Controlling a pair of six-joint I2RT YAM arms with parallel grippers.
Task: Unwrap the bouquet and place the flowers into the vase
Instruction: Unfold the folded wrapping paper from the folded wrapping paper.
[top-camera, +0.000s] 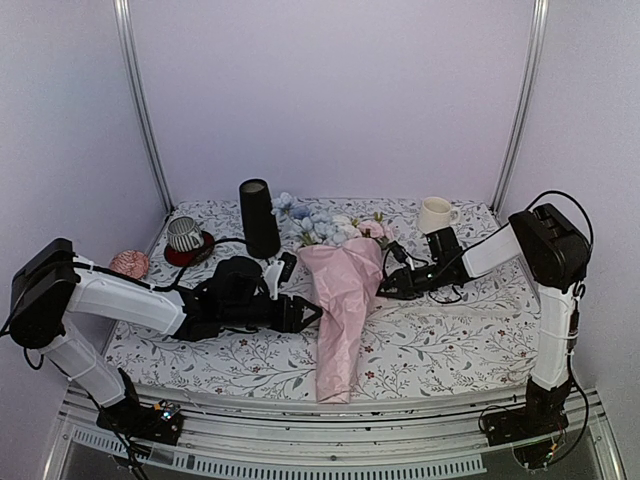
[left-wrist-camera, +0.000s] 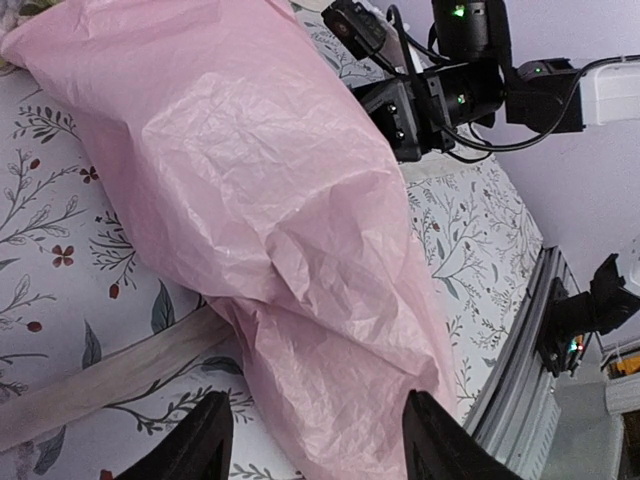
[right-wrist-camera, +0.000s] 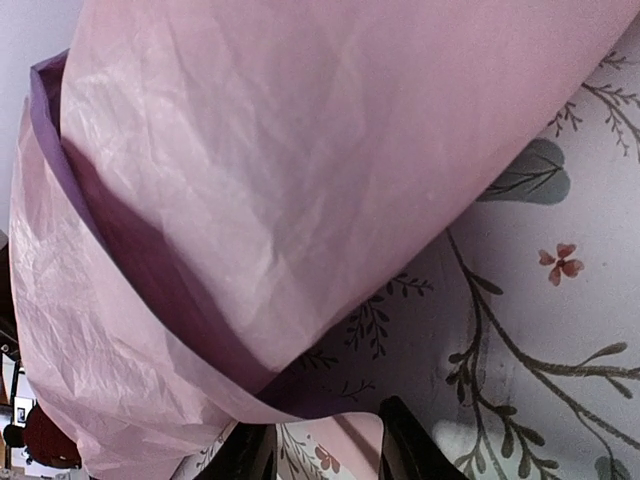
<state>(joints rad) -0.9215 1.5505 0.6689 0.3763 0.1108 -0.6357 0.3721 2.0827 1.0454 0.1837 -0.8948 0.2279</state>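
The bouquet (top-camera: 345, 300) lies on the flowered tablecloth, its pink paper cone (left-wrist-camera: 270, 200) pointing toward the near edge. The flowers (top-camera: 322, 226), pale blue, white and pink, stick out at the far end. A cream ribbon (left-wrist-camera: 110, 375) lies flat on the cloth, running under the paper. The black vase (top-camera: 258, 218) stands upright behind, to the left of the blooms. My left gripper (top-camera: 305, 312) is at the cone's left side, open (left-wrist-camera: 320, 445), with paper between its spread fingers. My right gripper (top-camera: 385, 290) is at the cone's right side, open (right-wrist-camera: 330, 455), with a curled paper edge (right-wrist-camera: 345, 435) between its tips.
A cream mug (top-camera: 435, 213) stands at the back right. A striped cup (top-camera: 185, 234) sits on a red saucer at the back left, with a pink ball-like thing (top-camera: 129, 263) near the left edge. The table's metal front rail (top-camera: 330, 420) runs just below the cone's tip.
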